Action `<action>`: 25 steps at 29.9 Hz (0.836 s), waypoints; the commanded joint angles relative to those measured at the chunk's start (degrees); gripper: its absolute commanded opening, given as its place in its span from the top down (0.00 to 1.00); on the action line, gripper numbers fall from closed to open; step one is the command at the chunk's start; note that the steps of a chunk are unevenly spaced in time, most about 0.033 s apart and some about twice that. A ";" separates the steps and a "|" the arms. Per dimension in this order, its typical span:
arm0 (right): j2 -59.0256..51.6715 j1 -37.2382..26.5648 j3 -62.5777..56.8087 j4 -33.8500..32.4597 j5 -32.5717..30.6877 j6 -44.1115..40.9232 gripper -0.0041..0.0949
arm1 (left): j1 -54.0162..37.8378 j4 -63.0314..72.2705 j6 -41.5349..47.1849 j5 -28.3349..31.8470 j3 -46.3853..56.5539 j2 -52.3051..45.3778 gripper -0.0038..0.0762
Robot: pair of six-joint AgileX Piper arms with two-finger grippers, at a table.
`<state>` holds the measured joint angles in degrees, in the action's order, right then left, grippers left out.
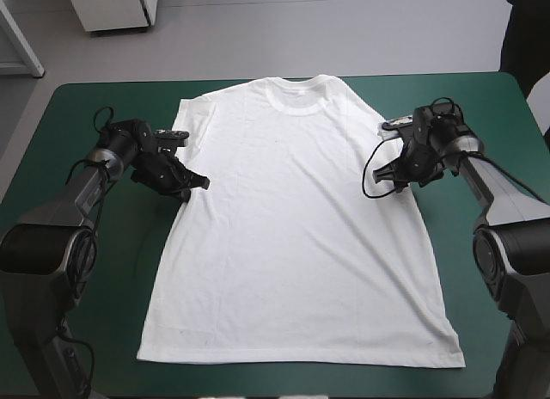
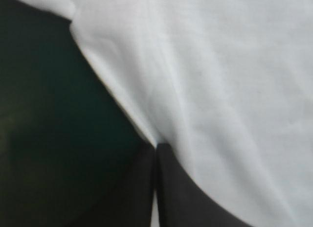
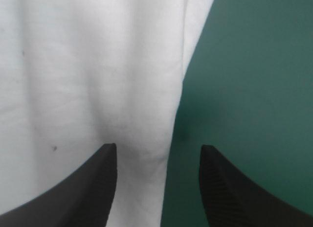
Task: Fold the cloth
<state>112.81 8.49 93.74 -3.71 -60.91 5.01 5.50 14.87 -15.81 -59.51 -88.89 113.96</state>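
The white T-shirt [image 1: 296, 218] lies spread flat on the teal-green cover, collar toward the far edge and hem near the front edge. My left gripper [image 1: 198, 182] sits at the shirt's left side just below the sleeve. In the left wrist view this gripper [image 2: 155, 151] is shut on the T-shirt [image 2: 220, 90], with a sliver of white between the fingers [image 2: 181, 197]. My right gripper [image 1: 381, 177] is at the right side seam below the other sleeve. In the right wrist view it [image 3: 157, 151] stands open, with the edge of the shirt [image 3: 98, 75] lying between its fingers.
Bare teal-green cover [image 1: 94, 124] runs down both sides of the shirt, wider at the far corners. The hem lies a short way from the table's front edge [image 1: 301, 390]. The collar nearly reaches the far edge.
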 commanded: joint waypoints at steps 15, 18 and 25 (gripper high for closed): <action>2.59 0.05 1.74 4.91 0.61 0.48 0.93 | 0.57 2.68 -1.26 -1.01 -0.24 -1.33 0.98; 2.59 0.05 1.93 3.71 0.26 0.48 0.97 | 0.57 2.44 -1.26 -1.50 -1.51 -1.99 0.98; 0.67 -1.14 7.86 3.71 -6.64 0.21 0.97 | 0.57 -0.12 -1.26 -5.72 -7.12 -6.27 0.98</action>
<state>117.54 8.55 97.90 1.20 -64.93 5.01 5.78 14.50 -17.15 -63.55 -92.59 113.62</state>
